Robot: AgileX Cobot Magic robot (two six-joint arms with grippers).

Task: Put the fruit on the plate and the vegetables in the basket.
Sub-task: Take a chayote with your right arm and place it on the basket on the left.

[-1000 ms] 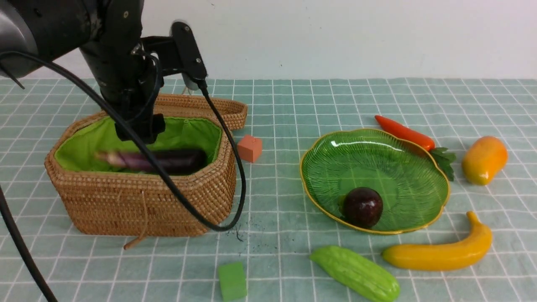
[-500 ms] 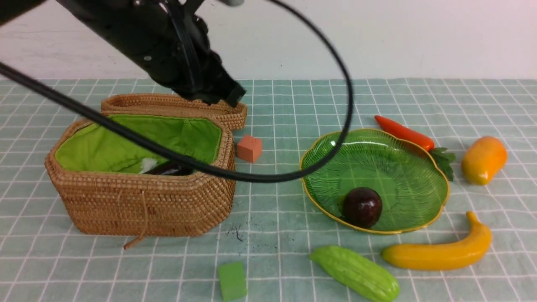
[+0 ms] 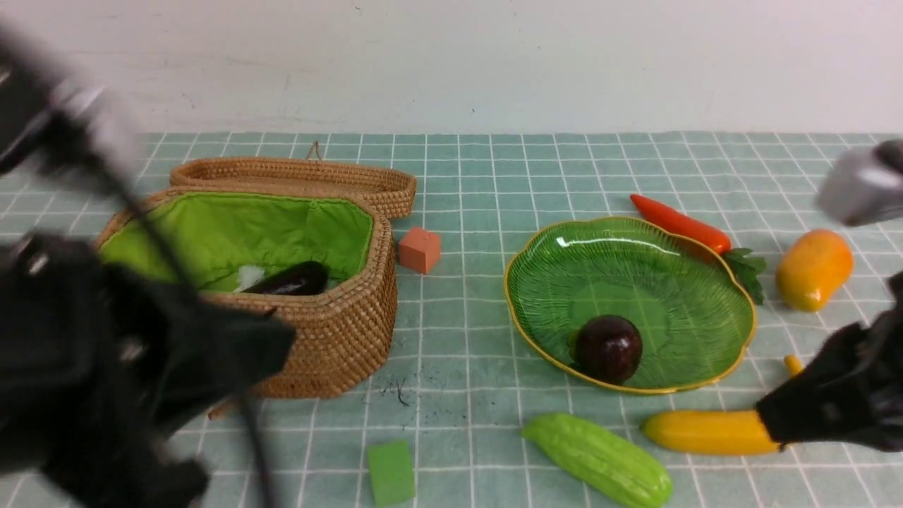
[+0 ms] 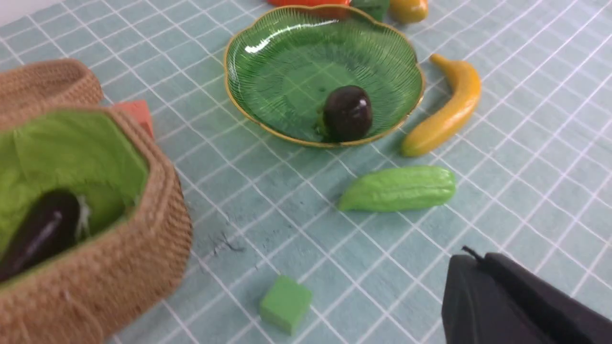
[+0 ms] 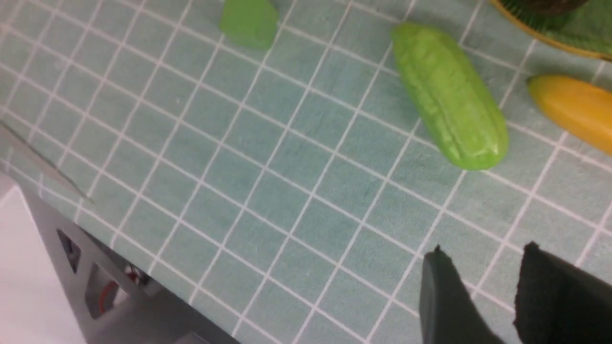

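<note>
The eggplant [image 3: 293,280] lies inside the wicker basket [image 3: 338,310] on its green lining. A mangosteen [image 3: 608,348] sits in the green plate [image 3: 522,331]. Behind the plate lies the carrot [image 3: 679,222], and the mango [image 3: 815,268] is to its right. In front of the plate are the banana [image 3: 705,432] and the bitter gourd [image 3: 600,458]. My left gripper [image 4: 471,255] is shut and empty, at the front left, blurred in the front view. My right gripper [image 5: 484,251] is open and empty above the cloth near the gourd [image 5: 449,95]. It hides part of the banana in the front view.
An orange cube [image 3: 420,249] sits between basket and plate. A green cube [image 3: 390,471] lies near the front edge, left of the gourd. The basket's lid [image 3: 296,176] lies open behind it. A part of the robot shows in the right wrist view.
The left arm let go of the eggplant into the basket, shut its jaws and swung up to the front left. The right arm has come into view at the right, over the banana.
</note>
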